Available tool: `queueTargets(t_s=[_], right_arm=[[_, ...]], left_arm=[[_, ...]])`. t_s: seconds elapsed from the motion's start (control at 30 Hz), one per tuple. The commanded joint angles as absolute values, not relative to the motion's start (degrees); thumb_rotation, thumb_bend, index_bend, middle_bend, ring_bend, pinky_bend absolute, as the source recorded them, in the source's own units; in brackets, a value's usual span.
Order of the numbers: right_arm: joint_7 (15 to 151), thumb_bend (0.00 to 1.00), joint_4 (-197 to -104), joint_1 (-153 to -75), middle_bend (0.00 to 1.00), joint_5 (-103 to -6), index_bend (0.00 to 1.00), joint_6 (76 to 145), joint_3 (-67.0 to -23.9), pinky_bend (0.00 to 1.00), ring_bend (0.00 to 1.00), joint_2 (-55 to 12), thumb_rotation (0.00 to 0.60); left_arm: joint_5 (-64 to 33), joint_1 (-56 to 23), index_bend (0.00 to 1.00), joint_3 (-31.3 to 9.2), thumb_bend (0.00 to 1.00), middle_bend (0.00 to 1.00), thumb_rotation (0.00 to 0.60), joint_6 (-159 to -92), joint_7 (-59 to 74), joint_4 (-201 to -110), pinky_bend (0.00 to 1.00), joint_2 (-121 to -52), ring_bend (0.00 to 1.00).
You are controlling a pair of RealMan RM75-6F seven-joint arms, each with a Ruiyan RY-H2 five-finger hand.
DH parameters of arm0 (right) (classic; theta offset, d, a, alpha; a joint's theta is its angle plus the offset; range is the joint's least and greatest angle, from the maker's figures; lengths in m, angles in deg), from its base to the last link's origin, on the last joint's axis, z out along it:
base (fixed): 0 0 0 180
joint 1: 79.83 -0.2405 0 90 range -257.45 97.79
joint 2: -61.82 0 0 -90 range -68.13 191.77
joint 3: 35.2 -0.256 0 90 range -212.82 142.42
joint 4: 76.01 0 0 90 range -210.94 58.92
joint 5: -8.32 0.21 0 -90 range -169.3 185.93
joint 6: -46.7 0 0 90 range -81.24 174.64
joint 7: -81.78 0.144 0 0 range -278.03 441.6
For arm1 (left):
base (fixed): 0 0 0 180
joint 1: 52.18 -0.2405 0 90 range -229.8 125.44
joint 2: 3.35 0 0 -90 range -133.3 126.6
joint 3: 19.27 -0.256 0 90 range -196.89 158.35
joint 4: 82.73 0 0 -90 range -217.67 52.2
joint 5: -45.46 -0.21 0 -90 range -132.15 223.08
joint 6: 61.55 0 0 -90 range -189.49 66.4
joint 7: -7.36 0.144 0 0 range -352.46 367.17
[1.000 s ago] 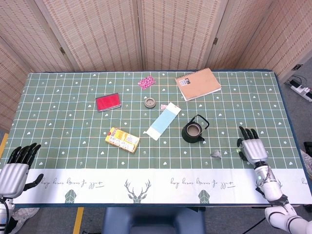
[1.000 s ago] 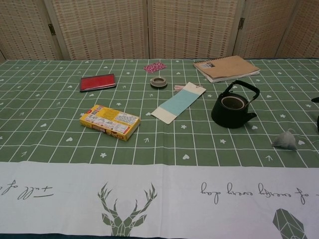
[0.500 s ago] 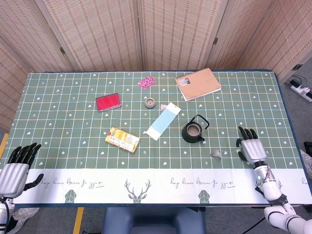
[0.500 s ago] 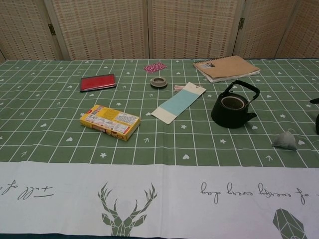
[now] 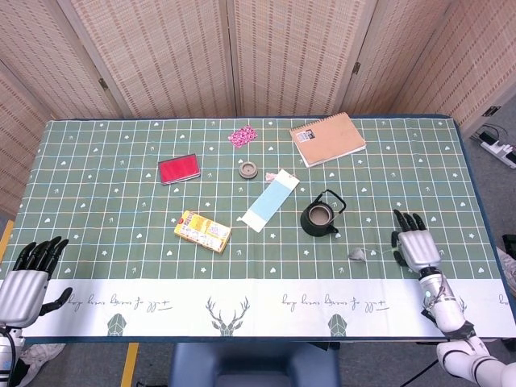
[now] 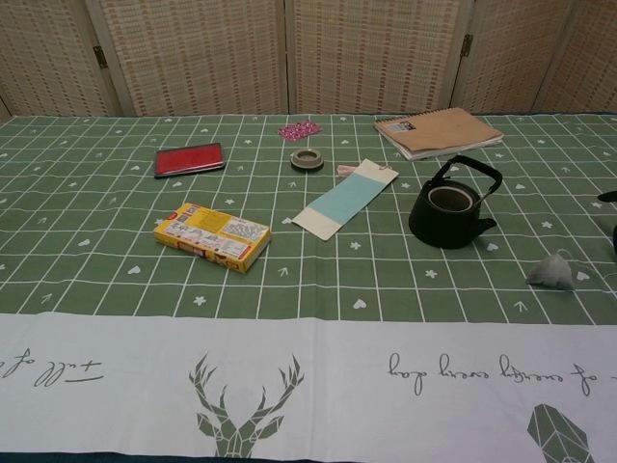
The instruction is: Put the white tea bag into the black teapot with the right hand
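Observation:
The white tea bag [image 5: 357, 255] [image 6: 552, 271] lies on the green cloth near the front right. The black teapot [image 5: 321, 216] [image 6: 448, 209] stands upright and lidless to its left and a little further back, handle raised. My right hand [image 5: 416, 242] hovers at the cloth's right side, thumb and forefinger bent towards each other, holding nothing, a short way right of the tea bag. In the chest view only its dark fingertips [image 6: 611, 196] show at the right edge. My left hand [image 5: 28, 280] hangs open off the table's front left corner.
A yellow box [image 5: 202, 231], a pale blue strip [image 5: 270, 201], a tape roll [image 5: 248, 170], a red case [image 5: 179, 168], a pink packet [image 5: 242, 135] and a spiral notebook [image 5: 327, 138] lie across the middle and back of the table [image 5: 97, 242].

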State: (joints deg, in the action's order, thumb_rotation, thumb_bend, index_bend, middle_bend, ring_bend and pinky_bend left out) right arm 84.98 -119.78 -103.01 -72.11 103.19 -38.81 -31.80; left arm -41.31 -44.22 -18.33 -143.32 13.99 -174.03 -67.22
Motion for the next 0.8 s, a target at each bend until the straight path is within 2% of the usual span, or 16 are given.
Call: queueTargets(t_s=[0.03, 0.8], right_arm=[[85.0, 0.40, -119.7, -103.0, 0.00, -72.1, 0.55, 103.1, -38.8, 0.00, 0.00, -31.8, 0.600], [86.2, 0.40, -118.5, -103.3, 0.00, -72.7, 0.62, 103.5, -38.5, 0.00, 0.00, -32.2, 0.600]], left_arm=[[-41.4, -44.2, 0.00, -18.4, 0.26, 0.01, 0.600, -143.3, 13.9, -174.0, 0.06, -67.2, 0.06], [-43.0, -44.4, 0.00, -18.9, 0.27, 0.01, 0.600, -144.1, 12.3, -173.7, 0.06, -66.8, 0.05]])
